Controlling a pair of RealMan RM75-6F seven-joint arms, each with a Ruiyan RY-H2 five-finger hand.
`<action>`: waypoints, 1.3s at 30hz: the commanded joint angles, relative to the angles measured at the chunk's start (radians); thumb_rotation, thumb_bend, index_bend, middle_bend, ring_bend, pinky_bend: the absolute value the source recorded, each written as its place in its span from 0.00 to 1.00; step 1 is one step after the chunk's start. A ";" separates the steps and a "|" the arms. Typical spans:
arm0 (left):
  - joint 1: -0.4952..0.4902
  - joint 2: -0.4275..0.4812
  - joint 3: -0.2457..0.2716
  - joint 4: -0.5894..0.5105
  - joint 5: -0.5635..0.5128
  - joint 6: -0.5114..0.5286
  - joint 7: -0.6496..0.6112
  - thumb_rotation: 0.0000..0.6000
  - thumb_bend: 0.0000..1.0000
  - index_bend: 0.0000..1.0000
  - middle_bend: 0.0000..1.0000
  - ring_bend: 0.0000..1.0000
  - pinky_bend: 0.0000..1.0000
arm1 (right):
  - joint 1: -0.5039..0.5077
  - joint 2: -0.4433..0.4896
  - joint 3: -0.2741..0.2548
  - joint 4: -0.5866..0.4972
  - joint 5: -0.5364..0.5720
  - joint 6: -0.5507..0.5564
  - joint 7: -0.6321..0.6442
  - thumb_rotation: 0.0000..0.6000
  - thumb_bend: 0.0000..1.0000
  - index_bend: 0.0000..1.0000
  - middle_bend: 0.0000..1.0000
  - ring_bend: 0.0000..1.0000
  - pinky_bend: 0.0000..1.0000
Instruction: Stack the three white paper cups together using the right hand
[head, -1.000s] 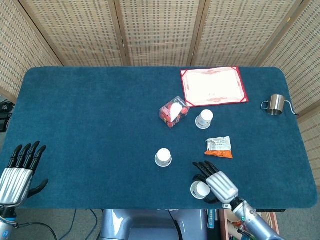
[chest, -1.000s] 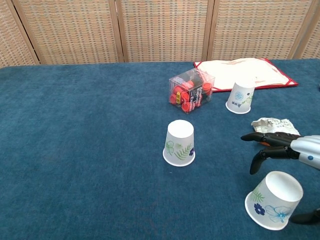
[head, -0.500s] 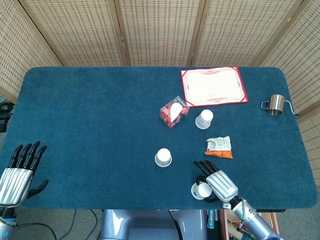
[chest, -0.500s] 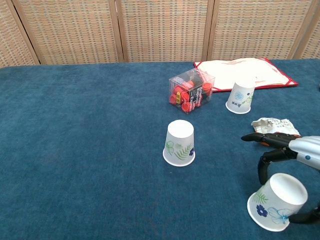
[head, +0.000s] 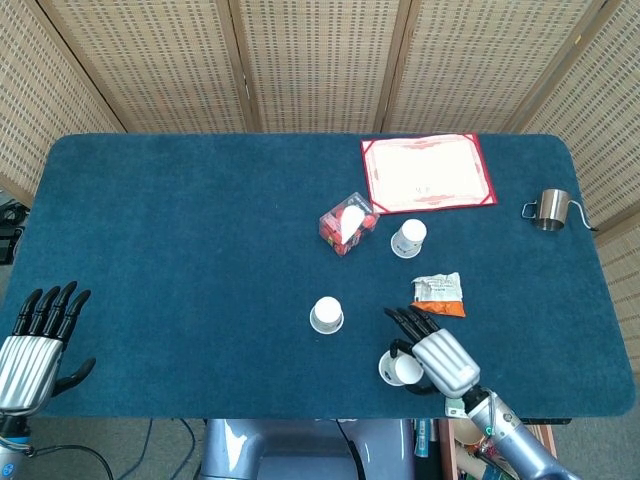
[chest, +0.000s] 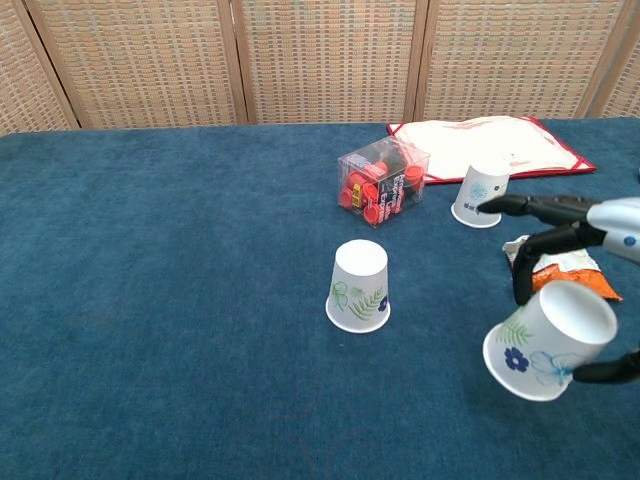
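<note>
table cloth (chest: 150, 300): deep teal | held cup (chest: 548, 340): white, blue flowers, green leaves | middle cup (chest: 360, 285): white, green fern | far cup (chest: 481, 195): white, blue print | box (chest: 383, 184): clear, red pieces | certificate (head: 427, 171): white, red border | packet (head: 438, 294): white and orange

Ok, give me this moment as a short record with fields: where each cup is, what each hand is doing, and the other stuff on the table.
held cup: blue-flower cup, tilted, gripped by right hand
middle cup: fern cup, upside down, standing alone
far cup: cup upside down near red folder
left hand: left hand, holds nothing, fingers apart
other: box of red pieces, snack packet, metal pitcher
</note>
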 joint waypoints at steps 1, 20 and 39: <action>0.002 -0.002 0.002 0.003 0.002 0.001 0.000 1.00 0.24 0.00 0.00 0.00 0.00 | 0.018 0.053 0.037 -0.081 0.005 0.009 -0.057 1.00 0.07 0.48 0.04 0.00 0.00; -0.002 -0.002 -0.001 0.008 -0.007 -0.008 -0.006 1.00 0.24 0.00 0.00 0.00 0.00 | 0.133 0.052 0.202 -0.203 0.206 -0.090 -0.199 1.00 0.07 0.48 0.04 0.00 0.00; -0.008 -0.004 -0.008 0.013 -0.027 -0.020 -0.012 1.00 0.24 0.00 0.00 0.00 0.00 | 0.230 -0.070 0.238 -0.157 0.327 -0.156 -0.274 1.00 0.07 0.48 0.04 0.00 0.00</action>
